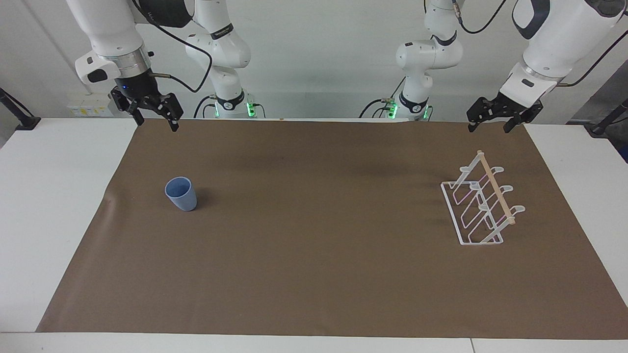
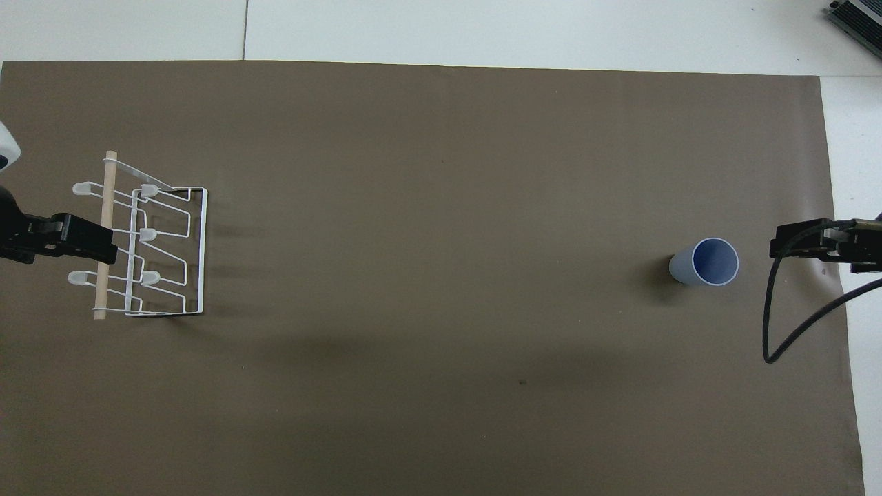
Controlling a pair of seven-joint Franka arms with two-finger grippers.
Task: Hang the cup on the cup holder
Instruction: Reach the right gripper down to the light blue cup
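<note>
The light-blue cup (image 1: 181, 194) (image 2: 710, 262) stands upright, mouth up, on the brown mat toward the right arm's end of the table. The white wire cup holder (image 1: 483, 201) (image 2: 151, 241) with its wooden dowel (image 1: 495, 186) stands toward the left arm's end, nothing on its prongs. My right gripper (image 1: 157, 125) (image 2: 782, 246) hangs open and empty in the air over the mat's edge, beside the cup and clear of it. My left gripper (image 1: 488, 130) (image 2: 103, 242) hangs open and empty, raised over the holder's dowel without touching it.
A brown mat (image 1: 314, 255) covers most of the white table (image 1: 44, 206). A black cable (image 2: 778, 331) loops down from the right arm over the mat's end. A grey device (image 2: 858, 17) sits at the table's corner farthest from the robots.
</note>
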